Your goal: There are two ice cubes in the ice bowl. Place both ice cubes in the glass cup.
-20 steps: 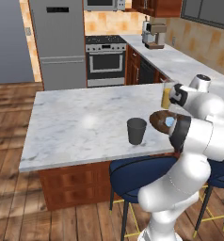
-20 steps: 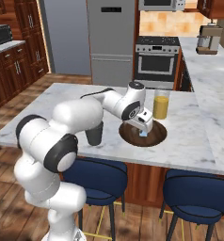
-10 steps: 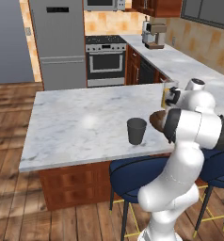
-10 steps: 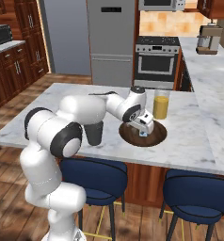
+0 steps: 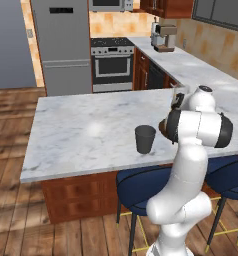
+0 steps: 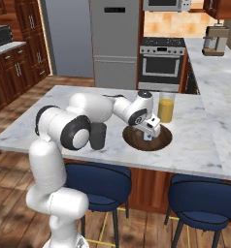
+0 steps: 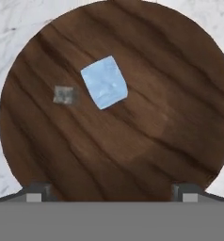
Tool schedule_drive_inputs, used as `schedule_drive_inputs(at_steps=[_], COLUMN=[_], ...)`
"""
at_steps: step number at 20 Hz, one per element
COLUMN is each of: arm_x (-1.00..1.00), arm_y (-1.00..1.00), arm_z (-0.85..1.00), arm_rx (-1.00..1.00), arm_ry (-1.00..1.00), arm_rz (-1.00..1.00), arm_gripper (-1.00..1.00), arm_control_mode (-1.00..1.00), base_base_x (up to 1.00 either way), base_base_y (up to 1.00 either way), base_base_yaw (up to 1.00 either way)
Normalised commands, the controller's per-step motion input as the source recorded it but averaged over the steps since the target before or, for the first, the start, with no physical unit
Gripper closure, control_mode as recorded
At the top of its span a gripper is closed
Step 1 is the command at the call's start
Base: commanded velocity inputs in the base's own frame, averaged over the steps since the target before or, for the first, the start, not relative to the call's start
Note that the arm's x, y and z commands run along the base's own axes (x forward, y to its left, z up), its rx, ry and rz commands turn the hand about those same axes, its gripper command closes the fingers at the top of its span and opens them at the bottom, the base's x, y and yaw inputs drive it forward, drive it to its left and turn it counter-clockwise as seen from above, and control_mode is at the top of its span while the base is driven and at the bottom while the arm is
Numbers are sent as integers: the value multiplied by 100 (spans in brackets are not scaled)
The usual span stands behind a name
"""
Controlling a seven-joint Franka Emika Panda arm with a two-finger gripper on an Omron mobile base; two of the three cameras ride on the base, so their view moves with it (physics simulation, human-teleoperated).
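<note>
The ice bowl (image 7: 161, 136), round and dark brown, lies straight below my hand. One pale blue ice cube (image 7: 104, 83) rests on its floor, up and left of centre. Left of the cube is a small greyish square (image 7: 65, 95); I cannot tell what it is. My gripper (image 7: 111, 195) is open, its fingertips (image 7: 36, 194) at the bowl's near rim, with nothing between them. From the right base, the gripper (image 6: 150, 131) hangs just over the ice bowl (image 6: 164, 141). A dark grey tumbler stands left of the bowl.
The glass cup, a taller glass of orange liquid (image 6: 166, 108), stands just behind the bowl. The marble counter (image 5: 81, 132) stretches away to the left. Blue stools (image 6: 205, 196) sit under the near edge. My own forearm (image 5: 198, 127) hides most of the bowl from the left base.
The hand has sunk a little toward the bowl, and the elbow has swung across in front of it in the left base view. The jaws have stayed open.
</note>
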Motion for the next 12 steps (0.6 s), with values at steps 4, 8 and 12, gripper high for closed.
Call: schedule_drive_inputs(at_steps=[4, 8, 12], arm_x=[37, 42, 39], arm_y=[-9, -10, -14], arm_z=[-37, -24, -28], arm_rx=[0, 0, 0], arm_ry=[0, 0, 0], arm_rz=[0, 0, 0], arm_gripper=[-100, -100, -100], arm_control_mode=[-100, -100, -100], base_base_x=[0, 0, 0], base_base_y=[0, 0, 0], base_base_yaw=[0, 0, 0])
